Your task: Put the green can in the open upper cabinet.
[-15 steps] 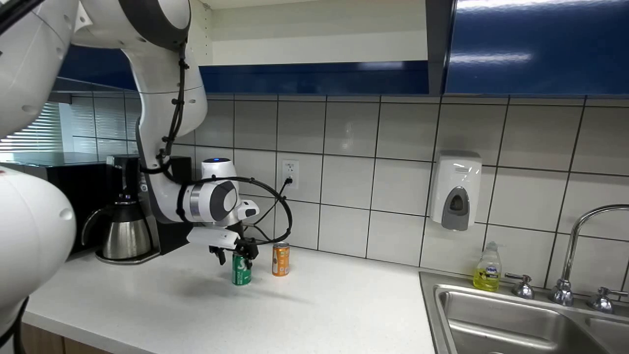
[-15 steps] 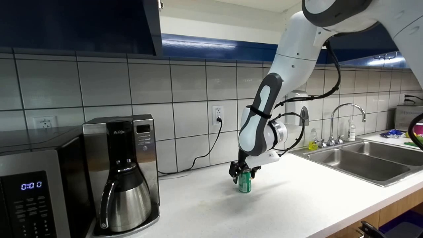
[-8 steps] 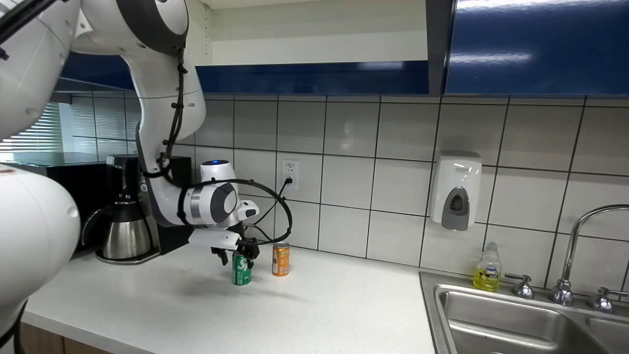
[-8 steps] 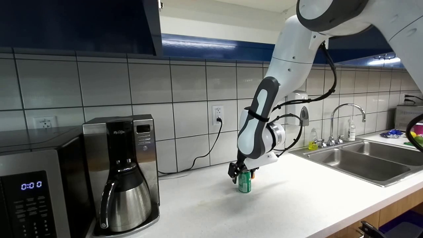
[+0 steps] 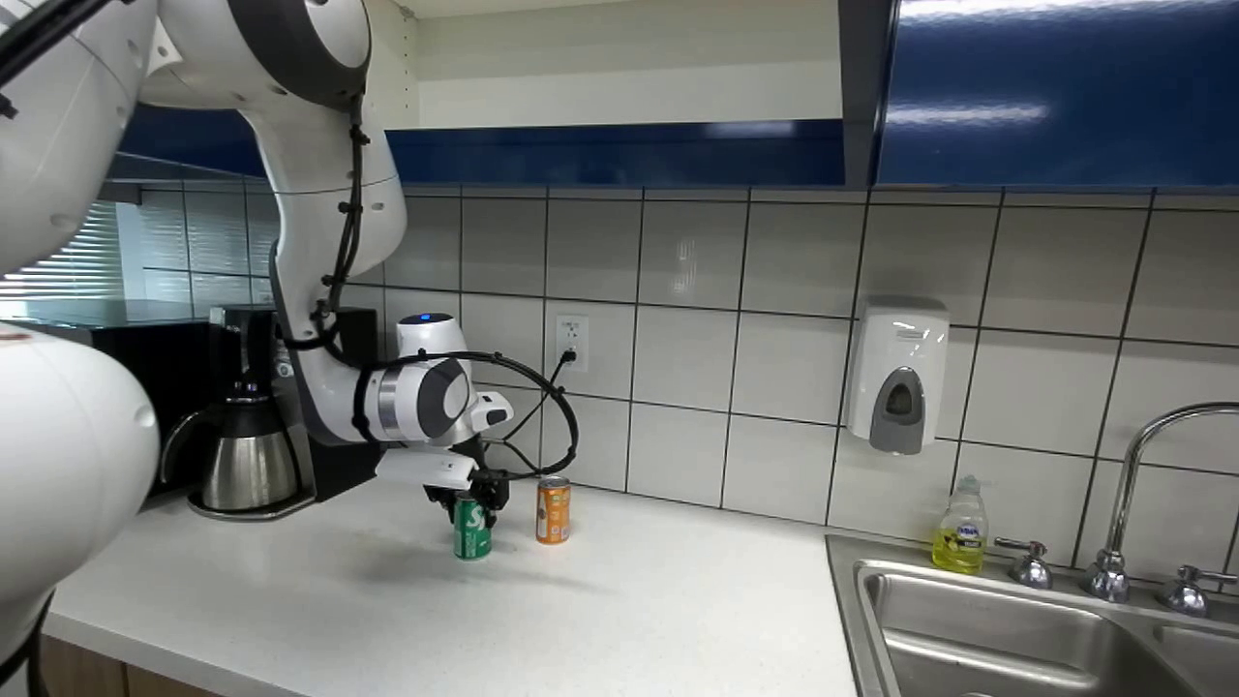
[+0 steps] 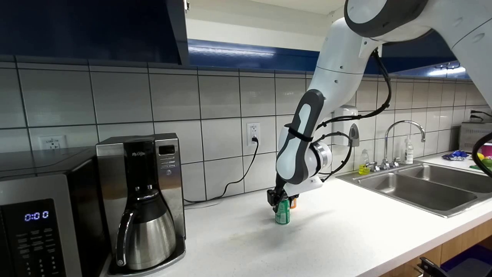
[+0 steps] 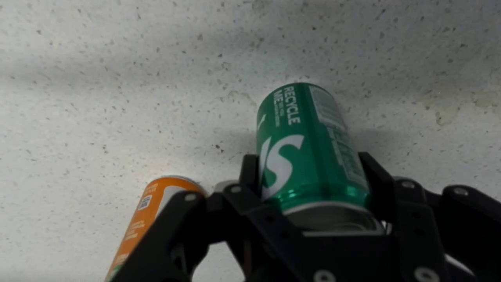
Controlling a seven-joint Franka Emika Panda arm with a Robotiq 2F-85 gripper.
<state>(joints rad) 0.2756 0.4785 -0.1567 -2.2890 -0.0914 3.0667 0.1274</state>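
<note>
Pale speckled counter (image 7: 117, 98), claw (image 7: 312, 172) only as wide as the green can (image 7: 299, 145), clamped on its sides.

In an exterior view I'm looking at a kitchen: microwave (image 6: 54, 215) and coffee maker (image 6: 140, 175) at eight o'clock, sink (image 6: 419, 192) just past three, open upper cabinet (image 6: 257, 30) at twelve.

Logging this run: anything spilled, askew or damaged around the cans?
Faint brownish stains on the counter near the green can in the wrist view; odd against the pale, grey-speckled finish, possibly dried drips. That can and the orange can look upright; I see no dents.
</note>
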